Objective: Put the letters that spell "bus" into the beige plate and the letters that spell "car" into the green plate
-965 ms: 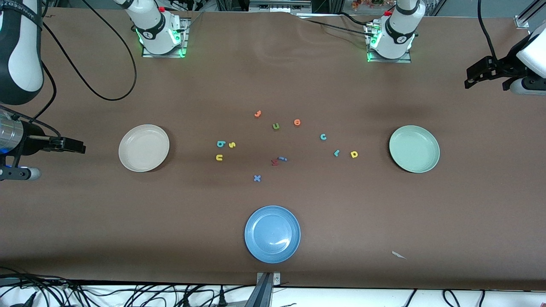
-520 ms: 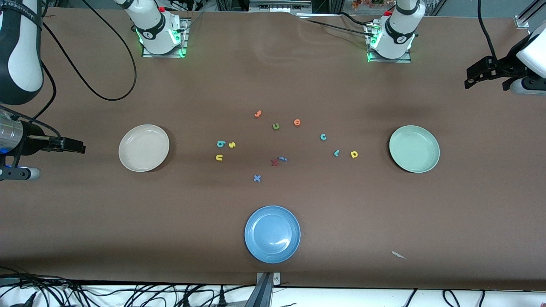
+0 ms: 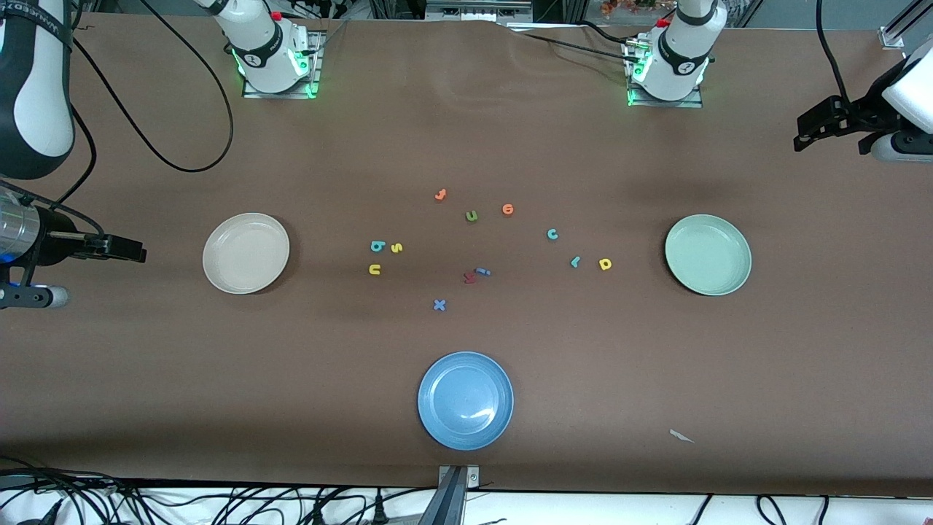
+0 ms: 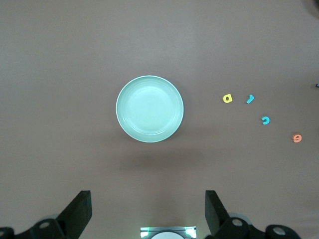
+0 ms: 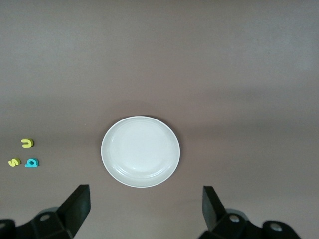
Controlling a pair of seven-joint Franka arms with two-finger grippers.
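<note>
Teal b (image 3: 377, 246), yellow s (image 3: 396, 248) and yellow u (image 3: 375, 270) sat clustered left of frame centre, near the empty cream beige plate (image 3: 246, 253) at mid-left. Teal c (image 3: 552, 234), teal r (image 3: 575, 262) and yellow a (image 3: 605, 264) lay right of centre, near the empty mint green plate (image 3: 708, 254). Brown table (image 3: 466, 131), cables along the bottom edge. Left gripper (image 4: 147, 211) hung over the table's right edge, right gripper (image 5: 144, 209) over its left edge; both had fingers apart, holding nothing.

Nothing differs from the earlier pictures. No letter, plate or arm sits anywhere new. Each pincer matches its earlier pose, with its jaws just as wide apart.
</note>
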